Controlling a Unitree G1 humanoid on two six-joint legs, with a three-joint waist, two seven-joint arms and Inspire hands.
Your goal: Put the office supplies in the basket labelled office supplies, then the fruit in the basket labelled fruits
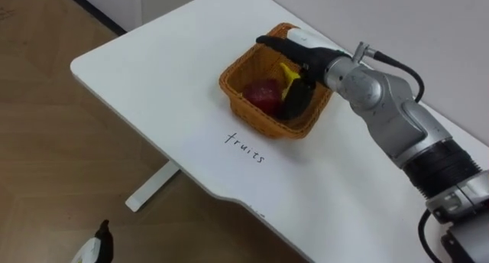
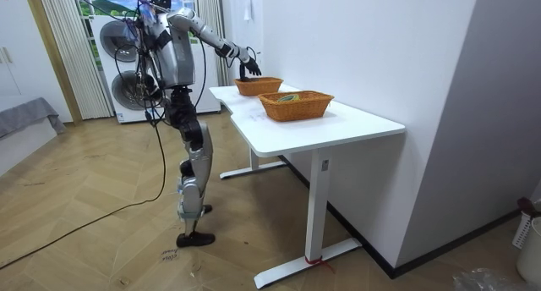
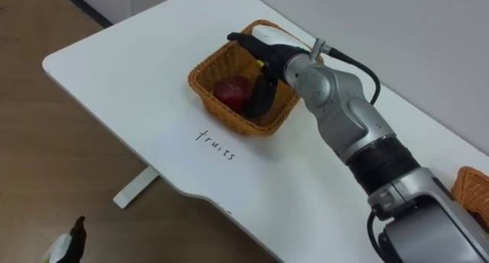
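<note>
So the robot stood at the end of the white table (image 1: 153, 72) with its right arm stretched out over the wicker fruit basket (image 1: 248, 110). The right hand (image 1: 307, 67) hung just above the basket's 3 o'clock side. It was open: thumb sticking straight out toward 9 o'clock, the other fingers (image 1: 295, 99) drooping loosely down inside the basket. As far as I could tell it had nothing in its grip.

In the basket there was a red fruit (image 1: 262, 92) on the 9 o'clock side and a yellow fruit (image 1: 288, 70) at about 1 o'clock from it, partly tucked behind the hanging fingers. I couldn't tell if they were touching it. A handwritten label (image 1: 245, 146) sat on the tabletop at 6 o'clock from the basket.

In the room view, a second wicker basket (image 2: 296, 106) stood just beside the first one, nearer the camera, with something greenish in it.

What looked like the left hand (image 1: 98, 244) hung low at 7 o'clock over the wood floor (image 1: 46, 141); can't say what state it was in.
</note>
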